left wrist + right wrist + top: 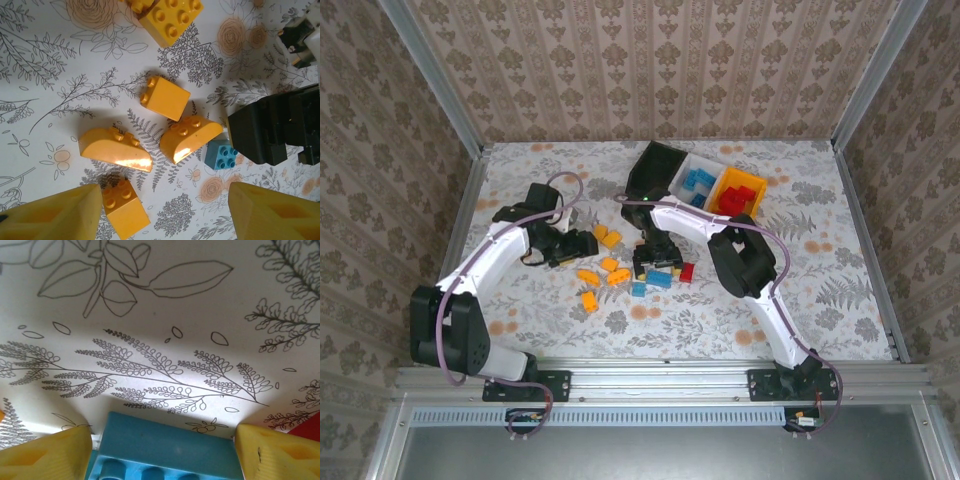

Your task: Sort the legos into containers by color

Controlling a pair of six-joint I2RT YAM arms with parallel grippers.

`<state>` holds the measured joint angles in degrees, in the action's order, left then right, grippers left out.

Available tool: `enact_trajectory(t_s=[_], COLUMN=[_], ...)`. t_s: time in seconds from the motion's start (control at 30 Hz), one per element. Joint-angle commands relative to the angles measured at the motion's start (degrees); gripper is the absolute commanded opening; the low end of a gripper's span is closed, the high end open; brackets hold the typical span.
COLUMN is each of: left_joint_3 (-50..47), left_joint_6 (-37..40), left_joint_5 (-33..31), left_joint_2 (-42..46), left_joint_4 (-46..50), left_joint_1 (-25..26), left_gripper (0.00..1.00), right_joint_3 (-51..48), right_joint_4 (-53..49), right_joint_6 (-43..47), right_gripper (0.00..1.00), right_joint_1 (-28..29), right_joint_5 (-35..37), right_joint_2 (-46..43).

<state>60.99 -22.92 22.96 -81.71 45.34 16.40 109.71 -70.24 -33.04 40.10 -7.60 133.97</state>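
Observation:
Loose legos lie mid-table: orange-yellow ones (588, 276), blue ones (660, 280) and a red one (686, 272). The black bin (655, 168), the white bin (692, 165) holding blue bricks and the orange-yellow bin (758, 186) holding red bricks stand at the back. My left gripper (165, 215) is open well above the table, over the loose orange-yellow bricks. My right gripper (162, 452) is open and low, straddling a blue brick (165, 450) on the table, with a thin gap at the left finger.
In the left wrist view, two curved orange-yellow bricks (115, 150) (190, 137), a square one (165, 97) and a small blue brick (222, 155) lie ahead. The right arm's black gripper body (275, 130) is close on the right. A red brick (310, 426) edges the right wrist view.

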Motion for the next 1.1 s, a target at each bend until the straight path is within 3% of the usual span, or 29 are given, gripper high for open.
enact_trajectory(t_s=[0.0, 0.3, 0.67, 0.9, 1.07], left_joint_3=[2.1, 1.4, 2.7, 3.7, 4.0], left_joint_6=[1.3, 0.5, 0.4, 0.6, 0.6], left_joint_5=[0.9, 1.2, 1.1, 0.7, 0.2], left_joint_2=[-0.3, -0.1, -0.6, -0.7, -0.1], left_joint_4=[0.1, -0.6, -0.4, 0.1, 0.7], left_joint_1=[-0.3, -0.3, -0.4, -0.3, -0.3], left_gripper=[0.69, 0.69, 0.69, 0.69, 0.69], right_joint_3=[-2.4, -6.1, -2.9, 0.2, 7.7], right_joint_4=[-1.8, -0.9, -0.9, -1.6, -3.9], right_joint_6=[-0.9, -2.3, -1.4, -0.8, 1.0], right_gripper=[0.77, 0.78, 0.66, 0.65, 0.65], right_joint_1=[0.6, 0.7, 0.3, -4.2, -9.6], right_joint_5=[0.9, 1.4, 2.3, 2.8, 3.5], right_joint_2=[-1.3, -2.9, -3.3, -5.7, -5.2])
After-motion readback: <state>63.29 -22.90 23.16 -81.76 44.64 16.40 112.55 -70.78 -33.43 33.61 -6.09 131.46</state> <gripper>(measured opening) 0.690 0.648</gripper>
